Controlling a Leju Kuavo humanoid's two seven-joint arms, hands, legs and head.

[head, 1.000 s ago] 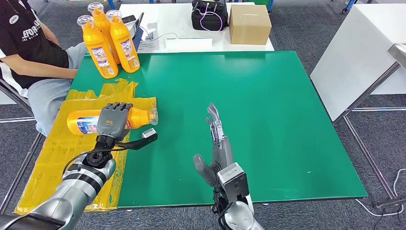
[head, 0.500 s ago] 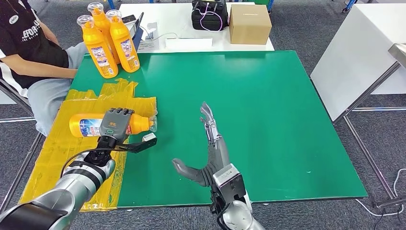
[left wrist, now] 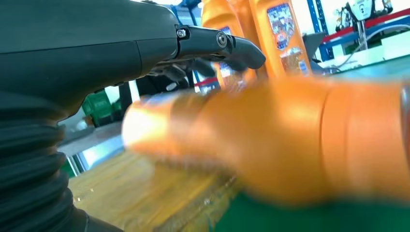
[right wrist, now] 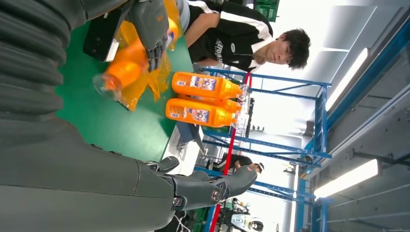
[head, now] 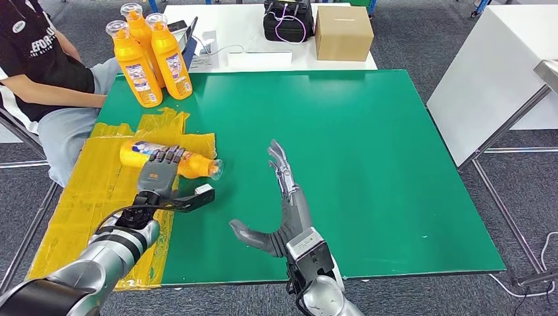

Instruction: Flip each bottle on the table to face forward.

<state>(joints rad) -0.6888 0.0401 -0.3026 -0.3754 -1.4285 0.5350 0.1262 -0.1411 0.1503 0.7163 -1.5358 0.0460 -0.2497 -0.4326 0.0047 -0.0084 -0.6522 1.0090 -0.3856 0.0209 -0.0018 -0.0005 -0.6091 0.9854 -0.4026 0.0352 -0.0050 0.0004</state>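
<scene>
A seated person [head: 39,72] is cut off at the far-left edge, beyond the left robot hand. Three upright orange bottles [head: 150,60] stand at the green worktop's [head: 368,164] far-left corner, well beyond that hand. The left robot hand [head: 158,172] lies over a fallen orange bottle [head: 172,159] resting on yellow plastic sheeting [head: 99,191], fingers draped across its body and hiding part of the label; whether it truly grips the bottle cannot be told, and the left wrist view blurs the bottle. To its right, the right robot hand [head: 281,209] hovers edge-on with fingers extended and thumb spread, holding nothing. A cardboard box [head: 343,33] sits far beyond it on a white table.
</scene>
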